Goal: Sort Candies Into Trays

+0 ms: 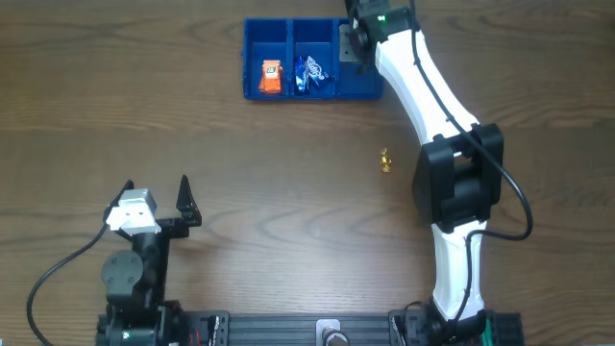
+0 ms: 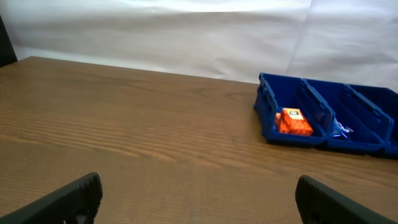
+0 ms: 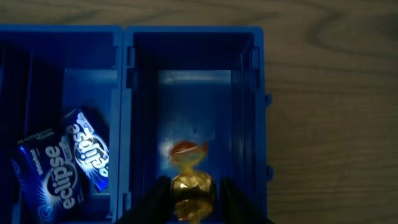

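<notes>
Room over tabletop (image 1: 240, 173), tray walls (image 3: 258, 93) flank right gripper (image 3: 193, 188)

right arm (image 1: 423, 79): white shells, black joints, black cable | left hand (image 1: 156, 183): black fingers (image 1: 189, 204), white wrist block (image 1: 135, 208)

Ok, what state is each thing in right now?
Left gripper: open, empty.
Right gripper: shut on held gold candy, over right compartment of tray.
Orange candy: in left compartment.
Blue packets: in middle compartment.
Loose gold candy: on table, unsorted.
</notes>
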`<state>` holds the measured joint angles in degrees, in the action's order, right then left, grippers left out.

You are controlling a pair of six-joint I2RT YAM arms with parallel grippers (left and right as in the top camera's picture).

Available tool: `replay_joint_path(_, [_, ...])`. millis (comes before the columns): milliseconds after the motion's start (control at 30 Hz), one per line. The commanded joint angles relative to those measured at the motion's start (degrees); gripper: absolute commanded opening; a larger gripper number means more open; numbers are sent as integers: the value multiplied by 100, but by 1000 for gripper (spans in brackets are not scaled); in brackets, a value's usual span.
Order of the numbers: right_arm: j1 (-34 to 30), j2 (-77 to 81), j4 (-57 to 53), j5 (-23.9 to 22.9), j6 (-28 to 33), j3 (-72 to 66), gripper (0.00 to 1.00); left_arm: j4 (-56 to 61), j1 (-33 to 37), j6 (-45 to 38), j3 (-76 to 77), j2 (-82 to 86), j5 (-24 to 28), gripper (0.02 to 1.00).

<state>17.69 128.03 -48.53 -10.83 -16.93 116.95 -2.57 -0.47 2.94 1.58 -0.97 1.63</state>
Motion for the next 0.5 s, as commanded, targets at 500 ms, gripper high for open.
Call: replay_joint_path(500, [-22,-2319,-483,195,37,-2365,627,-203,24,-20,-122,22,-31,998])
